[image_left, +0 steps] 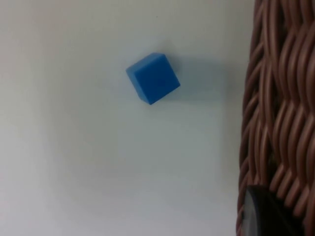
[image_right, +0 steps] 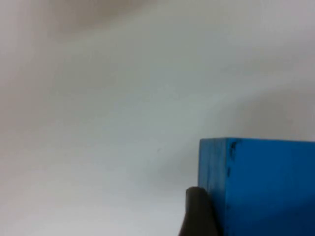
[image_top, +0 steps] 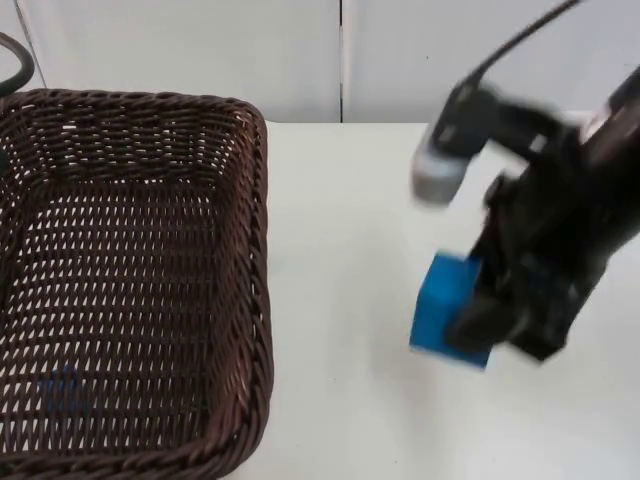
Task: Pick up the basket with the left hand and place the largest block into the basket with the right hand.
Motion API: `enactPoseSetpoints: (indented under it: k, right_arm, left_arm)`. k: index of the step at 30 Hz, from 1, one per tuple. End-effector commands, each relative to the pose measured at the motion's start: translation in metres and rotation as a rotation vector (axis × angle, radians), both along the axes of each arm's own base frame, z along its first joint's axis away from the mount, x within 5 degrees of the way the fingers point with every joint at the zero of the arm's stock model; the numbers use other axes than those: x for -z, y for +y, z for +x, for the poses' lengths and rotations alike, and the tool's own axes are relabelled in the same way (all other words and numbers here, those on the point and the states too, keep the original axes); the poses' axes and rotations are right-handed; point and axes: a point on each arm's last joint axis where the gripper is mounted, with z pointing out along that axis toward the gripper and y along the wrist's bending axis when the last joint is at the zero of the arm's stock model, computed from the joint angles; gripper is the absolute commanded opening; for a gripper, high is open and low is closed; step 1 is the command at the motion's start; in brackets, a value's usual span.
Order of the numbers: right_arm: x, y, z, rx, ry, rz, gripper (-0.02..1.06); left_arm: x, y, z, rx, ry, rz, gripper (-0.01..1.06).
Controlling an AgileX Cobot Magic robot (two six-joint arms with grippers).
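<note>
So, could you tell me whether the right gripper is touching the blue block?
Touching. In the right wrist view a black fingertip presses against the side of the blue block; the top view shows the right gripper clamped around it, off the table.

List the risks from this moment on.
The right end effector holds the blue block near one edge, with most of it sticking out; it may twist or slip loose. The block hangs outside the basket, so an early release drops it on the table. A low carry could hit the rim.
</note>
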Motion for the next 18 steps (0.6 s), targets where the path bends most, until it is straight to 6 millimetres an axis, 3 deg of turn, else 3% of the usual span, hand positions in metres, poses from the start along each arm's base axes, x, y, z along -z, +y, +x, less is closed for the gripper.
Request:
enactPoseSetpoints:
  k: [1, 4, 6, 9, 18]
  right_arm:
    - [-0.024, -0.008, -0.003, 0.021, -0.044, 0.044, 0.00]
    - [-0.054, -0.014, -0.012, 0.021, -0.126, 0.102, 0.00]
    - [-0.057, -0.014, -0.013, 0.022, -0.132, 0.109, 0.00]
    - [-0.078, -0.020, -0.020, 0.050, -0.176, 0.161, 0.00]
    - [-0.084, -0.022, -0.023, 0.056, -0.188, 0.177, 0.00]
  left_arm:
    - [-0.003, 0.000, -0.001, -0.009, -0.014, -0.012, 0.00]
    - [-0.003, 0.000, -0.001, -0.009, -0.014, -0.012, 0.00]
    - [-0.003, 0.000, -0.001, -0.009, -0.014, -0.012, 0.00]
    - [-0.003, 0.000, -0.001, -0.010, -0.016, -0.014, 0.00]
    - [-0.003, 0.000, -0.001, -0.010, -0.016, -0.014, 0.00]
